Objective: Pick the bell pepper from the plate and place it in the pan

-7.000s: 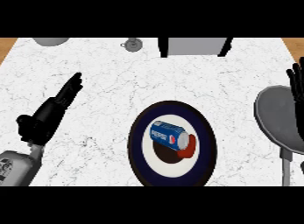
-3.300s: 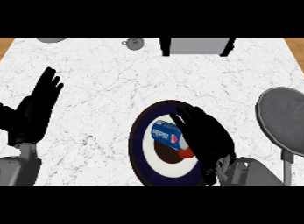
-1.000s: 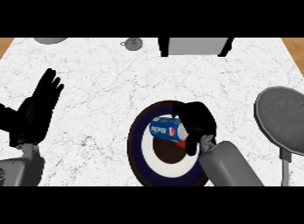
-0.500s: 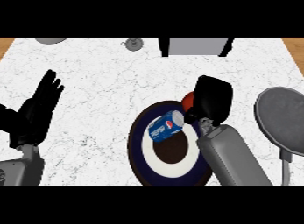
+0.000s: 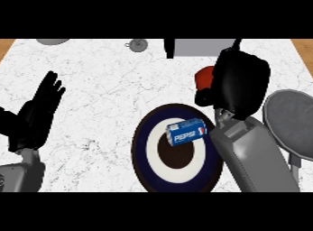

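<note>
The red bell pepper (image 5: 204,77) is up off the plate (image 5: 145,149), held in the right hand (image 5: 240,81), whose black fingers curl around it. Only a small red part peeks out at the left side of that hand; the rest is hidden behind the hand. The hand and pepper are above the white marble desk (image 5: 119,90), just beyond the plate and to the left of the grey pan (image 5: 298,122). The pan is cut off at the right edge of the view. Below the right hand, a blue can (image 5: 186,131) lies on its side on the round dark plate, and the word PEPSI can be read on it. The grey forearm covers the plate's right edge. Far to the left, the left hand (image 5: 35,113) rests open with its fingers straight up.
</note>
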Robot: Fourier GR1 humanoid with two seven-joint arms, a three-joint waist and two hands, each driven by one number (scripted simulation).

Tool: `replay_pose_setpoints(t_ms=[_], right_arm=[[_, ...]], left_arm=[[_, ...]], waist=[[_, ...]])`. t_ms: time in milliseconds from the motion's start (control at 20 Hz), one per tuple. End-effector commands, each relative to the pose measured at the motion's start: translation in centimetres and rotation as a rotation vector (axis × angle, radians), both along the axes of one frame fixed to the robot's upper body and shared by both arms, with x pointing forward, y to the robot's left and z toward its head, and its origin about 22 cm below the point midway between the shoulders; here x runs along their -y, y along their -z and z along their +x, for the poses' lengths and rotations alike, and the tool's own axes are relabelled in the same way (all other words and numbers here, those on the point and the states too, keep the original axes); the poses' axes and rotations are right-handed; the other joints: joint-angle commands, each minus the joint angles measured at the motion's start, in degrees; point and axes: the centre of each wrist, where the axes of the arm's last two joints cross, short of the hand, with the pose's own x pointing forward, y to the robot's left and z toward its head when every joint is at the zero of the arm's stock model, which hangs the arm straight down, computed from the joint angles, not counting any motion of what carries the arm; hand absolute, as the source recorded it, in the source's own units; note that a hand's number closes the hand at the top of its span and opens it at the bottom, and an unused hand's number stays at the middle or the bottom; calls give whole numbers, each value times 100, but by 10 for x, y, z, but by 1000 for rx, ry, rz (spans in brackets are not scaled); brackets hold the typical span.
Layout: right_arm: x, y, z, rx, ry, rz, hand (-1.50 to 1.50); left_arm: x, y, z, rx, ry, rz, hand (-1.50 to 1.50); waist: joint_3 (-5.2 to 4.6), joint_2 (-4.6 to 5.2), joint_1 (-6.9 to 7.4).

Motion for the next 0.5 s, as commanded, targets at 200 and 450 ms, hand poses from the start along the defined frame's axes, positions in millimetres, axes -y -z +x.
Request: replay_pose_setpoints(t_ms=[200, 450], right_arm=[[68, -23, 8, 103, 213, 58, 150], [129, -22, 2, 138, 243, 70, 150]], left_arm=[[3, -6, 6, 14, -11, 6, 0], [-1, -2, 1, 7, -12, -26, 0]], waist=[[6, 22, -23], [6, 23, -17]])
